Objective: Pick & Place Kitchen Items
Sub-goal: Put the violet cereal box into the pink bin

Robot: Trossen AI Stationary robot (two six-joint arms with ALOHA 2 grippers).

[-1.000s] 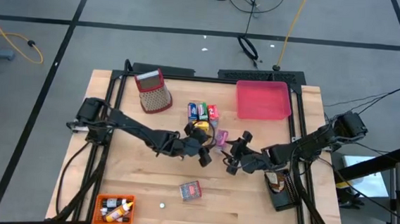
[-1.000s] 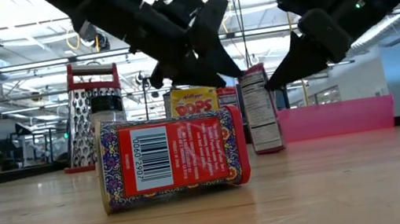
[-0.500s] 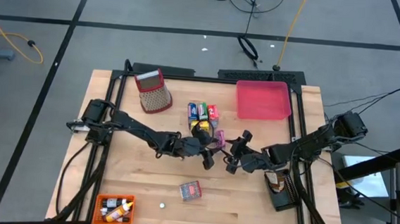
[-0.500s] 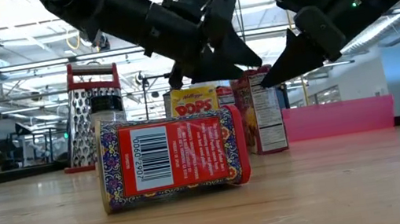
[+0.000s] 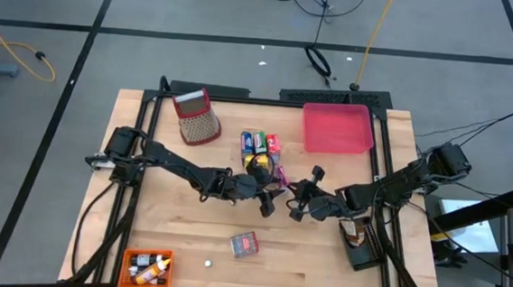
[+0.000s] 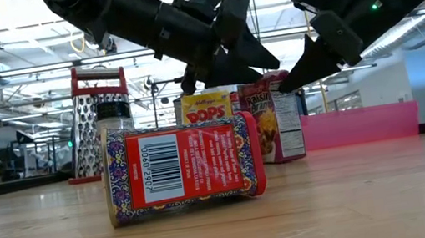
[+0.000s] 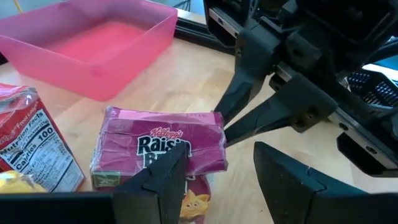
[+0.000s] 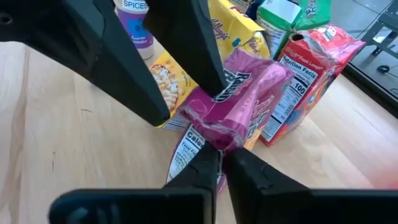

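since the earlier frame, right gripper (image 8: 221,163) has pinched shut on the pink cereal box (image 7: 163,144) at mid-table, tilting it. left gripper (image 7: 217,180) hangs open by the same end of the box, long side running back toward the other cereal boxes.

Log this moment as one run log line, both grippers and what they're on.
left gripper: open, by pink Raisin Bran box | right gripper: shut on pink Raisin Bran box corner | box: standing mid-table | pink tray: empty
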